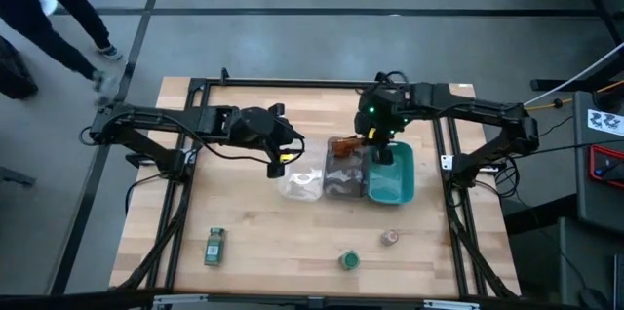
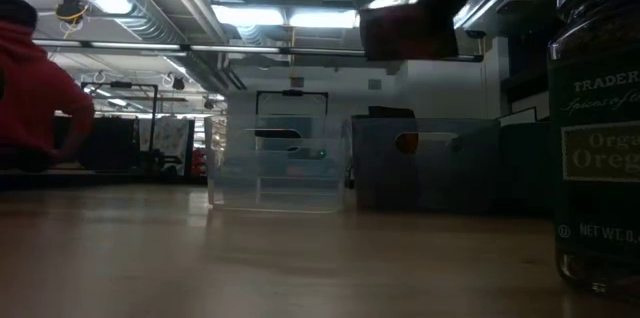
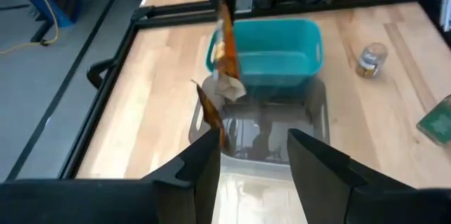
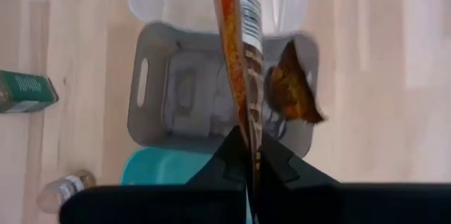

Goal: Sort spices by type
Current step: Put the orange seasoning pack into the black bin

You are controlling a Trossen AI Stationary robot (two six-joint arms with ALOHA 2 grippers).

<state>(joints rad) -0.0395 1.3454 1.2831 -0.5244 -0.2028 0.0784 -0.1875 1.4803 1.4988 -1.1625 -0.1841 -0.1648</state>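
Right gripper (image 4: pixel 248 159) jaws clamped on sachet (image 4: pixel 243 55) edge; sachet hangs beyond jaws over grey tray (image 4: pixel 151 122). Looks light, floppy, slippery; pinch rim. Left gripper (image 3: pixel 250 160) jaws apart, empty.

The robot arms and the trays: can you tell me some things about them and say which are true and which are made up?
1. The right gripper is pinching a brown-orange sachet. True.
2. That sachet hangs above the grey tray. True.
3. The left gripper holds a jar. False: it is open and holds nothing.
4. The teal tray sits in the middle of the three. False: the grey tray is in the middle, with the clear tray on its other side.
5. A green-lidded jar stands on the table, outside the trays. True.
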